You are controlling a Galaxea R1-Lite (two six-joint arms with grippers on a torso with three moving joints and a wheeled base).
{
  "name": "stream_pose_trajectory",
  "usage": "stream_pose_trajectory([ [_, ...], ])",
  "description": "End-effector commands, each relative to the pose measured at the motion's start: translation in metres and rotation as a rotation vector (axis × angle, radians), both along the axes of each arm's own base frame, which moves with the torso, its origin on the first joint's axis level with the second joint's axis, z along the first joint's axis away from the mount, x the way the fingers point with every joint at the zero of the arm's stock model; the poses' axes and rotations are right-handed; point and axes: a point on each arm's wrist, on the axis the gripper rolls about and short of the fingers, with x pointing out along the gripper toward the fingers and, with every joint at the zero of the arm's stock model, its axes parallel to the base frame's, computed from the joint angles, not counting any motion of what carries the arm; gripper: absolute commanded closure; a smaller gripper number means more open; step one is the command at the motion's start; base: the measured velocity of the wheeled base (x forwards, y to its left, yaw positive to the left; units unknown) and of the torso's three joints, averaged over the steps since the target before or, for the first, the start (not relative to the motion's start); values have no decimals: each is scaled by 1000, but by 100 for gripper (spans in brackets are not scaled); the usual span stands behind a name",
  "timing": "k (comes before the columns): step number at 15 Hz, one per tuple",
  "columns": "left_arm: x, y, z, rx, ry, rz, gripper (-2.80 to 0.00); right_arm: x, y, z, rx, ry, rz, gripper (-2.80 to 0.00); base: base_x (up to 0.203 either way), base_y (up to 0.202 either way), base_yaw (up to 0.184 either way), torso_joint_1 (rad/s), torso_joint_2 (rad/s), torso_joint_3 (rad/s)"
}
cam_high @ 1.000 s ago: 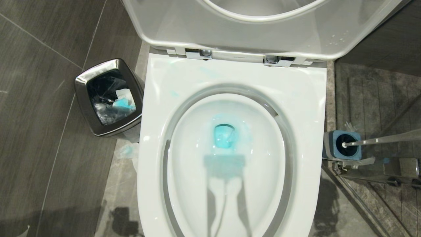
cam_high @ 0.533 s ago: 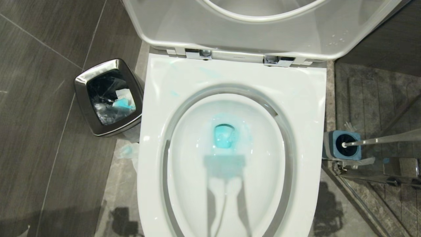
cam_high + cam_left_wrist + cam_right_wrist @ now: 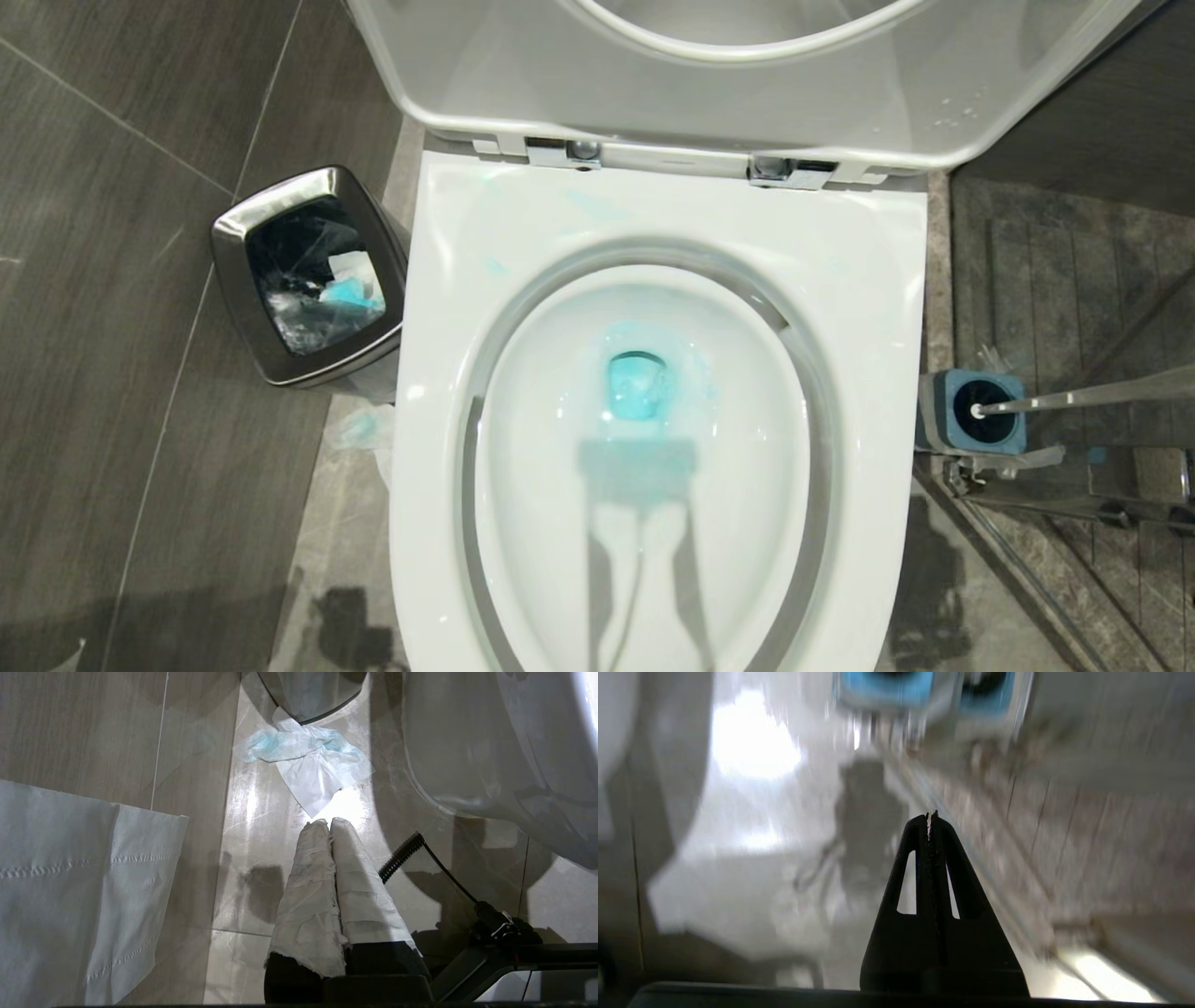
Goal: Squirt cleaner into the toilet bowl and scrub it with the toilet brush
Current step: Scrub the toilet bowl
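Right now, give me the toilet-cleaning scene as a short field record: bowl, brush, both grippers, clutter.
toilet bowl: seat and lid up, pale blue smears on rim
cleaner: turquoise pool at the drain
toilet brush: standing in its holder, on the robot's right of the bowl
right gripper: shut, empty, pointed toward the blue-topped holder
left gripper: shut, empty, wrapped fingers over the floor
steel bin: on the robot's left of the bowl
tissue: blue-stained, on the floor by the bin
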Motion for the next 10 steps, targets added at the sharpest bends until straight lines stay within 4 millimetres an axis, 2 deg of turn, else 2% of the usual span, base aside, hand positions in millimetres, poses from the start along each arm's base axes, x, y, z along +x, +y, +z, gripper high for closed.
stream_pose_trajectory([
  [1,0,0,0,0,2,0,0,18,-2,3,-1,-22,6,0,0,0,0,0,0,0],
  [5,0,0,0,0,2,0,0,44,-6,2,-7,-29,-28,0,0,0,0,0,0,0],
  [10,0,0,0,0,2,0,0,51,-6,-2,2,-3,-24,0,0,0,0,0,0,0],
])
